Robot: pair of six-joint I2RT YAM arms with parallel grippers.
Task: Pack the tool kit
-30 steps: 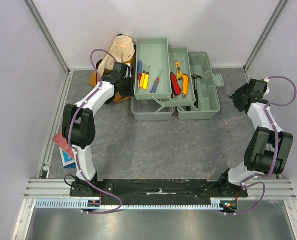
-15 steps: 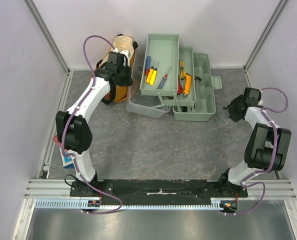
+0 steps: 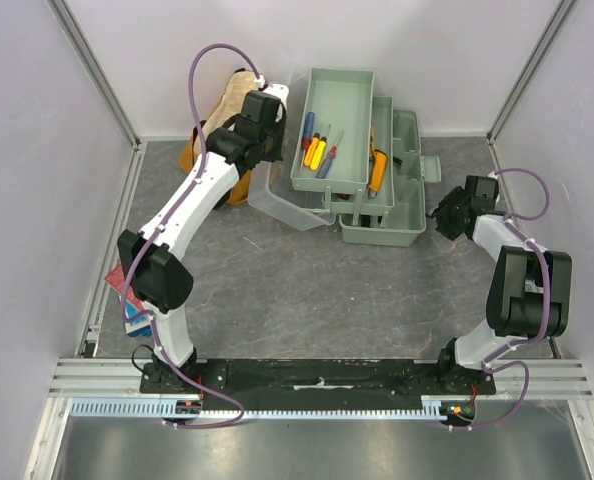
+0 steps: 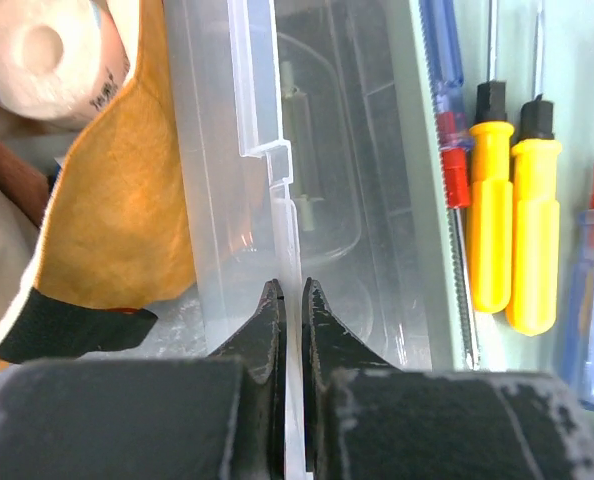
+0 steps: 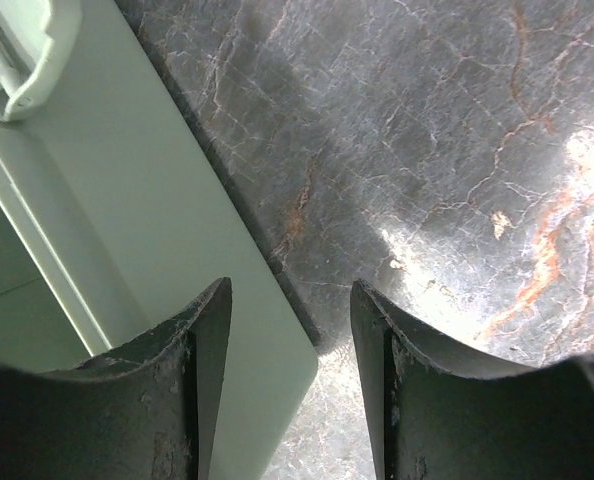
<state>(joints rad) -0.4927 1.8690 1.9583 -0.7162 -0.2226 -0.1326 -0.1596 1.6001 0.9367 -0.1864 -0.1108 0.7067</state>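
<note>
The pale grey-green toolbox (image 3: 402, 210) stands at the back of the table with its trays folded out. The top tray (image 3: 349, 95) holds yellow-handled screwdrivers (image 3: 317, 152) and red and blue ones. An orange-handled tool (image 3: 377, 172) lies in the lower tray. My left gripper (image 3: 267, 160) is shut on the edge of the clear lid (image 3: 282, 200), which it holds raised and tilted. In the left wrist view the fingers (image 4: 322, 330) pinch the lid's rim (image 4: 277, 200) beside the yellow screwdrivers (image 4: 492, 230). My right gripper (image 3: 445, 213) is open at the toolbox's right side, at its corner (image 5: 127, 220).
The mustard-yellow bag (image 3: 232, 100) sits just left of the lid, behind my left wrist; it also shows in the left wrist view (image 4: 117, 220). A red-blue booklet (image 3: 127, 298) lies at the table's left edge. Pale walls and grey rails close in the back and sides.
My left gripper has risen with the clear lid, swinging the trays right over the box. My right gripper has moved left up to the toolbox's side.
</note>
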